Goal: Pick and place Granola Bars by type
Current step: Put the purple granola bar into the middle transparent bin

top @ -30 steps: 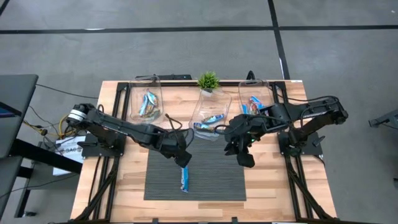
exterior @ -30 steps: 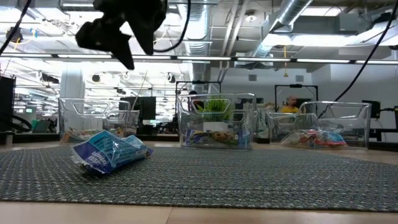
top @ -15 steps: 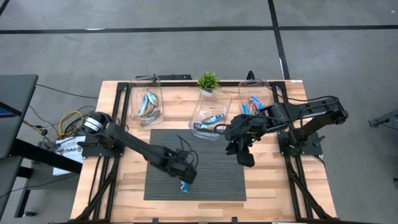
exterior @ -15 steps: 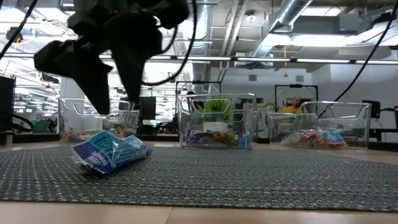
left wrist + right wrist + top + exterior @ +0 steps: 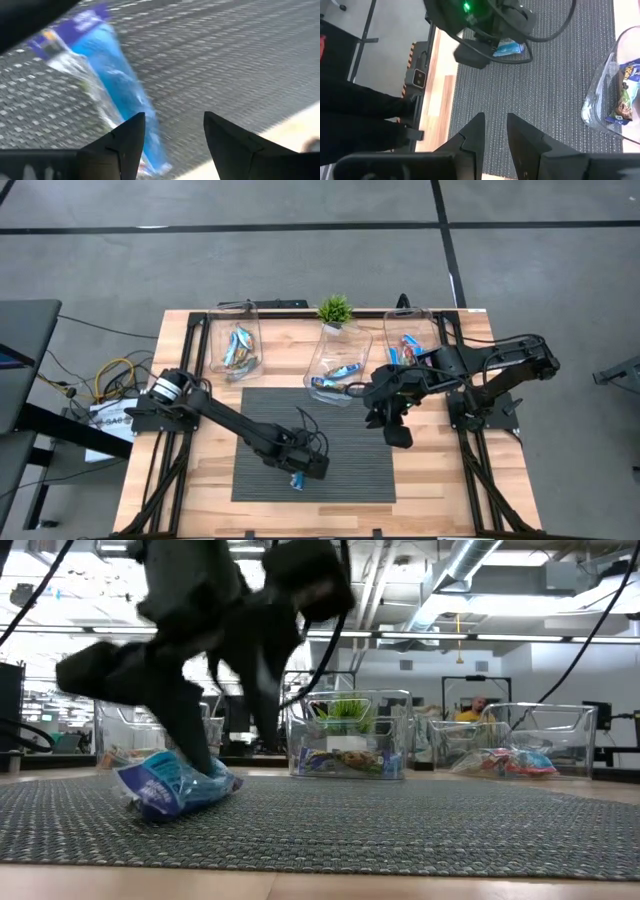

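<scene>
One blue-and-white foil bar (image 5: 296, 480) lies flat on the grey mat, near its near edge; in the low view the bar (image 5: 175, 785) shows crumpled. My left gripper (image 5: 304, 471) is down at it, open. In the left wrist view the bar (image 5: 117, 85) runs past one finger, not through the gap at my left gripper (image 5: 174, 120). Other bars lie in three clear tubs: left (image 5: 237, 345), middle (image 5: 338, 370) and right (image 5: 408, 345). My right gripper (image 5: 397, 437) hangs open over the mat's right part. My left gripper comes at the bar slanting down from the far left. One finger (image 5: 195, 745) stands at the bar's upper side (image 5: 205, 772) and the other (image 5: 265, 710) is beside it over the mat. I cannot tell whether the finger touches the wrapper.
The grey mat (image 5: 350, 470) covers the middle of the wooden table (image 5: 200, 470). A small potted plant (image 5: 335, 308) stands at the far edge between the tubs. My right gripper (image 5: 496, 117) looks across the mat toward the left arm.
My left gripper has travelled toward the table's near edge and a little right, from near the middle tub, and has come down to the bar on the mat. The bar has stayed where it was.
</scene>
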